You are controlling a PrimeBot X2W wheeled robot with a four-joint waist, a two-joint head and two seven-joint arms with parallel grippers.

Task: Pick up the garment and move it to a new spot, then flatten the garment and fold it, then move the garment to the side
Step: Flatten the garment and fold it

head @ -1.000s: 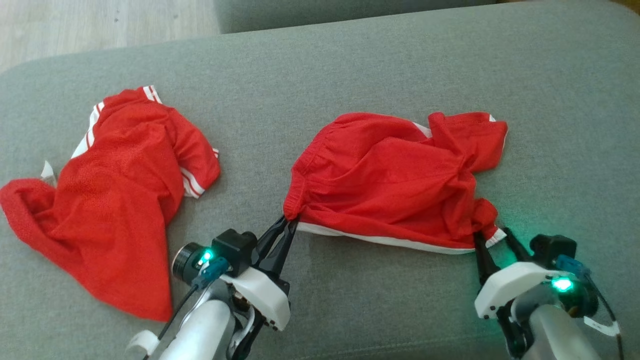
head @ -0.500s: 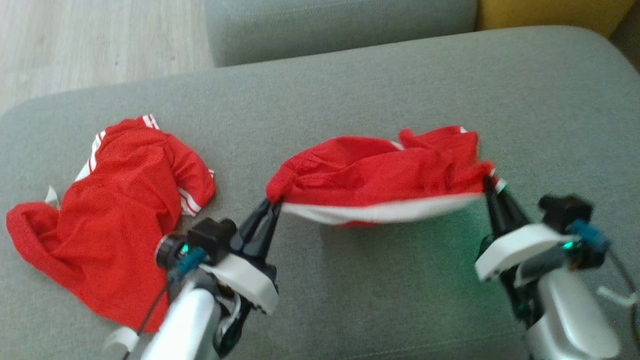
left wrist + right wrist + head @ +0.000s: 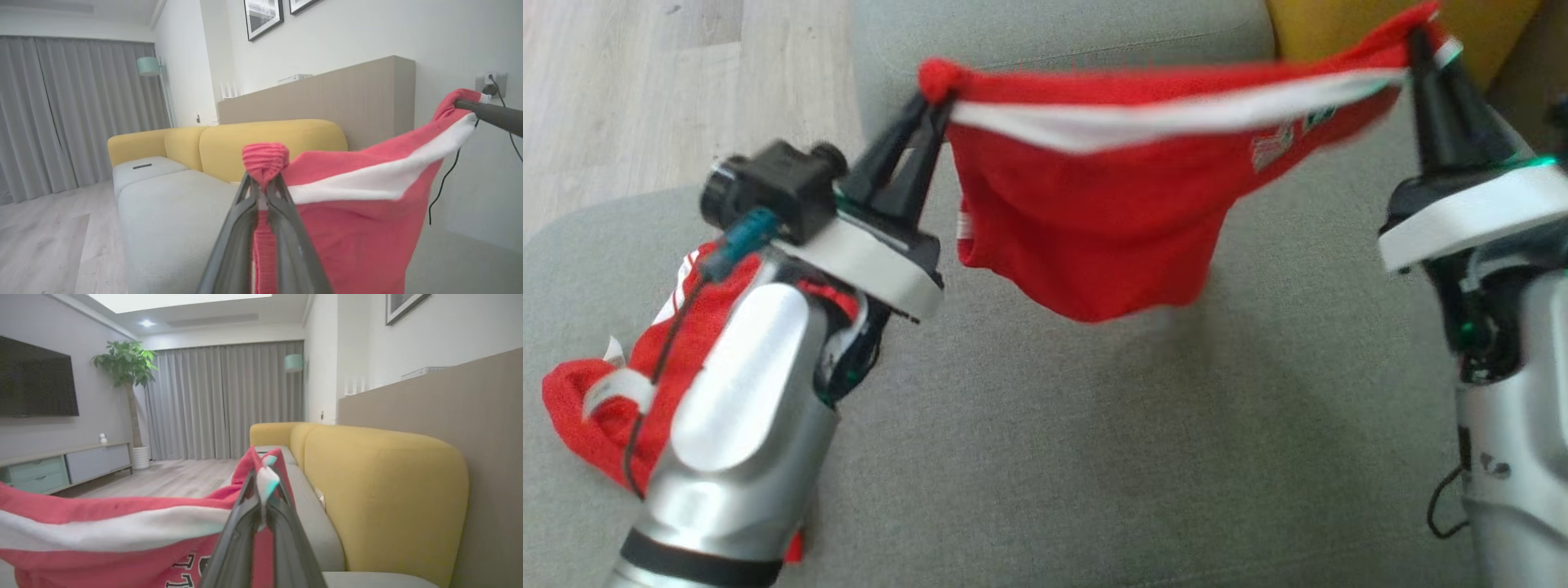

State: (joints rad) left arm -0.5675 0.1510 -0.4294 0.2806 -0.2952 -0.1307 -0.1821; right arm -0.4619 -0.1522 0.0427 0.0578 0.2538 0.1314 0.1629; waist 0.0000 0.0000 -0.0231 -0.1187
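The garment (image 3: pixel 1094 220), red shorts with a white stripe along the top edge, hangs in the air above the grey sofa seat (image 3: pixel 1094 457), stretched between both grippers. My left gripper (image 3: pixel 934 100) is shut on its bunched left corner, which bulges above the fingertips in the left wrist view, where the garment (image 3: pixel 367 228) drapes to the right of my left gripper (image 3: pixel 263 181). My right gripper (image 3: pixel 1414 39) is shut on the right corner; the garment (image 3: pixel 102 535) hangs left of my right gripper (image 3: pixel 264 477), with black lettering showing near the bottom.
A second red garment (image 3: pixel 596 400) with white stripes lies on the seat at the left, partly behind my left forearm. A yellow sofa back (image 3: pixel 384 490) shows at the far right corner. Wooden floor (image 3: pixel 629 90) lies beyond the seat's left edge.
My right gripper closed on the garment's right corner. Both arms then lifted the garment off the seat, and it now hangs stretched. The head view tilted upward.
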